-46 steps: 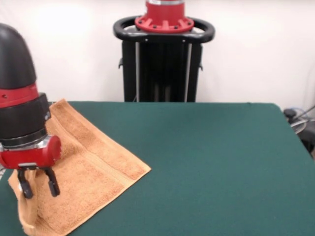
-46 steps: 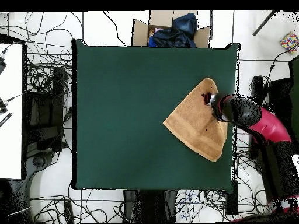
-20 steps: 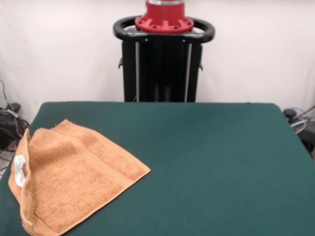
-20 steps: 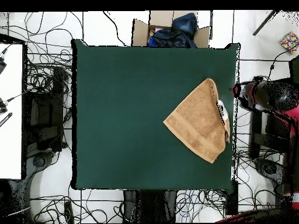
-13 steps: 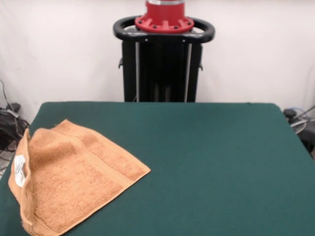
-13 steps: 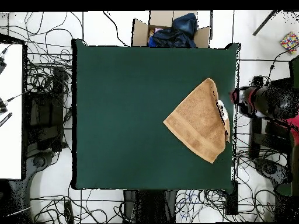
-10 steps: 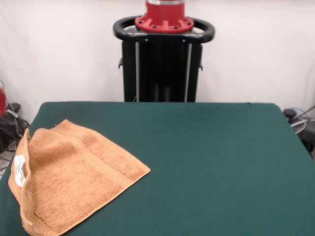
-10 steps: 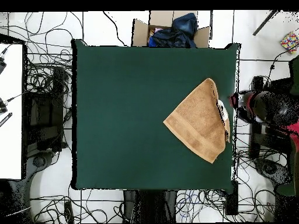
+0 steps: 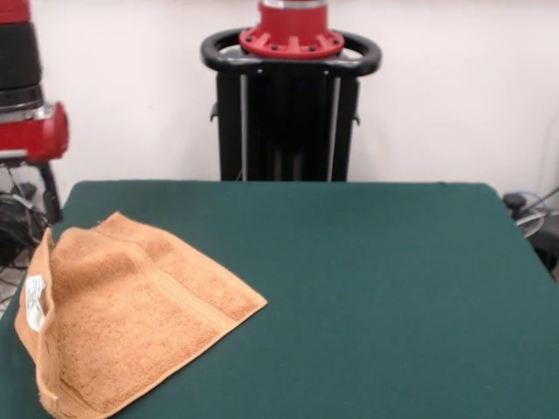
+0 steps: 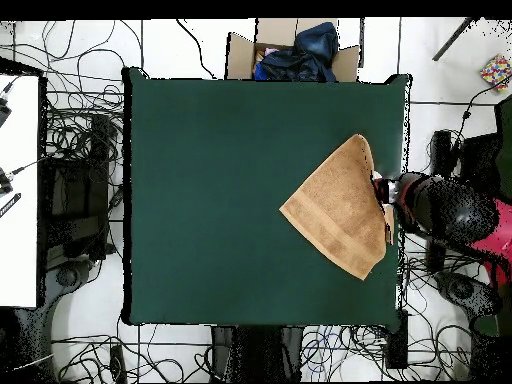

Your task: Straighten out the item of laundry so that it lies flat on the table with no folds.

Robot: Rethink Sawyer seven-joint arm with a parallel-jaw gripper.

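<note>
Red-and-black arm (image 9: pixel 22 83) with dark fingers (image 9: pixel 51 194).

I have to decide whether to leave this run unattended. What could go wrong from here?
The towel lies at the table edge with one side still folded over, its white label showing. A grasp on that fold could drag the cloth off the table. The gripper hangs beside the table edge; coming down there, it might strike the table instead of the towel.

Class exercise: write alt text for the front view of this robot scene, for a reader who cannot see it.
An orange-tan towel lies on the near left part of a dark green table, its left edge folded over and showing a small white label. The robot's red and black gripper hangs at the upper left, above the table's edge and clear of the towel. A black pedestal stands behind the table.
</note>
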